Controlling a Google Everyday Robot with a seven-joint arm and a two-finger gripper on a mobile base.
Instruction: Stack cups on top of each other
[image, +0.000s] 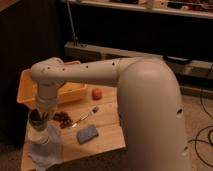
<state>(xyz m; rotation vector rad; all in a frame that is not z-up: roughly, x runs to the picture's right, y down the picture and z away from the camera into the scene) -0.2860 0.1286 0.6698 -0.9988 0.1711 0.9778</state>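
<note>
The gripper hangs over the white cup at the table's left edge, near a blue sponge.

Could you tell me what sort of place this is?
Probably a lab or workshop: a small wooden table, dark shelving behind it, and cables on the floor. The claw sits over the white cup at the table's left.

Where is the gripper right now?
The gripper is at the table's left side in the camera view, directly over the white cup, left of the blue sponge.
</note>
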